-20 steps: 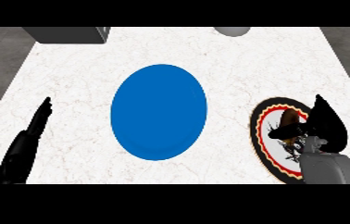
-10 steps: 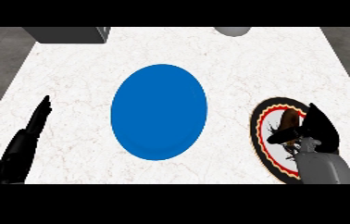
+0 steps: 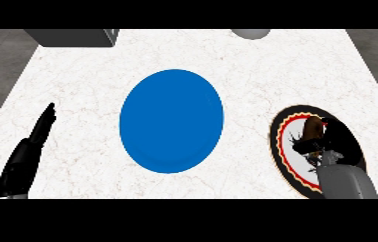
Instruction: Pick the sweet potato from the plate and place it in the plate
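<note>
**Two plates, one sweet potato, a hand on it**

There were two plates on the table (image 3: pixel 88 76): a plain blue plate (image 3: pixel 171 121) in the middle, bare, and a patterned plate (image 3: pixel 284 141) with a black rim and red scalloped ring at the right edge. One sweet potato (image 3: pixel 312 128), brownish-red, lay on the patterned plate. The right hand (image 3: pixel 336 142) was over that plate, its dark fingers curled round the near end of the sweet potato and hiding part of it and of the plate. The left hand (image 3: pixel 37 133) rested at the left edge, fingers straight and pointing up, well apart from both plates.

At the far side stood one dark grey box (image 3: pixel 74 37) on the left corner and one pale grey rounded thing (image 3: pixel 251 33), cut off by the view. The table was white marble with faint veins; grey floor showed past its corners.
</note>
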